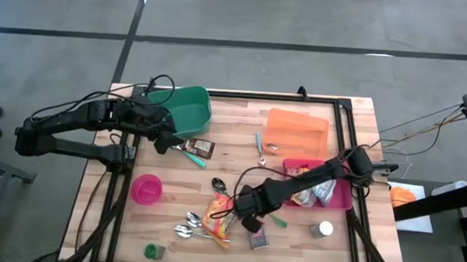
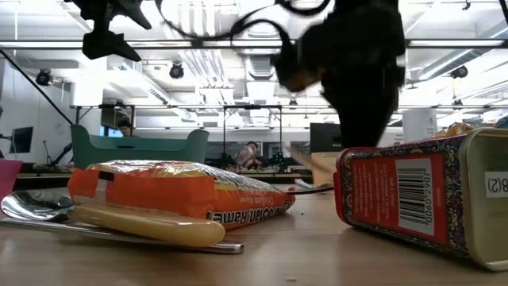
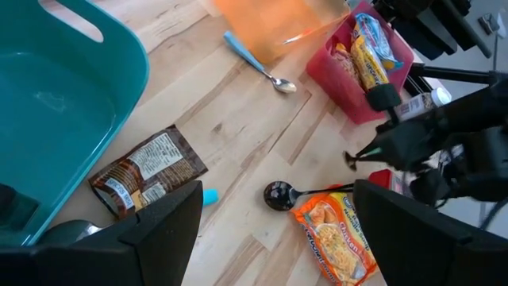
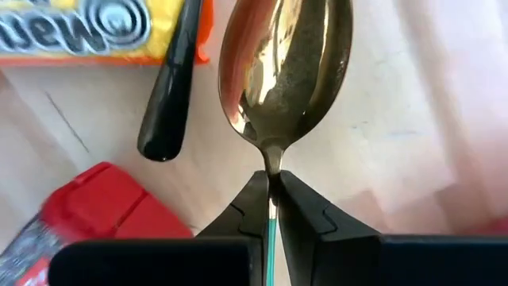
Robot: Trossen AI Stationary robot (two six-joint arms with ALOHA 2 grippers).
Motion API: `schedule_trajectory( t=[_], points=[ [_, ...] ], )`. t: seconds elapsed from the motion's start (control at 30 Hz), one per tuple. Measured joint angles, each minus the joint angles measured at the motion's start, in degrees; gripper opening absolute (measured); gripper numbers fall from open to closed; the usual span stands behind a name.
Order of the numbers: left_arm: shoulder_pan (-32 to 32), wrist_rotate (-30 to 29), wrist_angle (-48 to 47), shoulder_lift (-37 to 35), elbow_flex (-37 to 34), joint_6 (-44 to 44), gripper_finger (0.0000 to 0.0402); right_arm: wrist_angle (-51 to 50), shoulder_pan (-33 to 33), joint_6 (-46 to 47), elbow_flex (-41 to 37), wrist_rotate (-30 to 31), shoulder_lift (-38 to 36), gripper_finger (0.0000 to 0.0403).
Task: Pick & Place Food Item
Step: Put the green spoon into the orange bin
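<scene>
My right gripper (image 4: 272, 208) pinches a teal-handled spoon (image 4: 286, 71) at its neck, red tin (image 4: 95, 210) and ramen packet (image 1: 218, 215) crowding beside, which only my wrist view shows; left gripper (image 1: 162, 139) spread wide by the teal bin (image 1: 188, 109).

Spoon (image 4: 286, 75) handle behind end effector (image 4: 272, 199)
</scene>
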Motion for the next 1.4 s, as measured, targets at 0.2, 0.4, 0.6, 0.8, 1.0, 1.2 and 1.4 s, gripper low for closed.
schedule_trajectory(
  t=[0.2, 0.4, 0.6, 0.8, 1.0, 1.2, 1.4],
  points=[
    [-0.02, -0.02, 0.04, 0.0, 0.0, 0.04, 0.0326, -2.49, -1.81, 0.72, 0.02, 4.17, -6.13, 0.0013],
    [-0.02, -0.02, 0.04, 0.0, 0.0, 0.07, 0.0326, -7.58, -5.62, 2.04, 0.0, 9.91, -13.58, 0.0013],
    [-0.02, -0.02, 0.05, 0.0, 0.0, 0.2, 0.0326, -11.67, -11.61, 2.48, 0.0, 14.7, -20.68, 0.0013],
    [0.0, -0.04, 0.07, 0.0, 0.0, 0.2, 0.0326, -12.01, -20.53, 1.89, 0.0, 16.62, -24.74, 0.0013],
    [-0.01, -0.05, 0.07, 0.0, 0.0, 1.14, 0.0326, -11.98, -29.36, -11.76, 0.0, 16.79, -24.29, 0.0013],
    [0.0, -0.52, 0.04, 0.0, 0.0, 1.29, 0.0327, -12.22, -35.92, -34.84, -0.07, 14.79, -22.09, 0.0013],
    [0.0, -0.55, -0.55, 0.0, 0.0, 1.53, 0.0326, -12.99, -41.61, -46.02, -1.7, 8.84, -21.63, 0.0013]
  ],
)
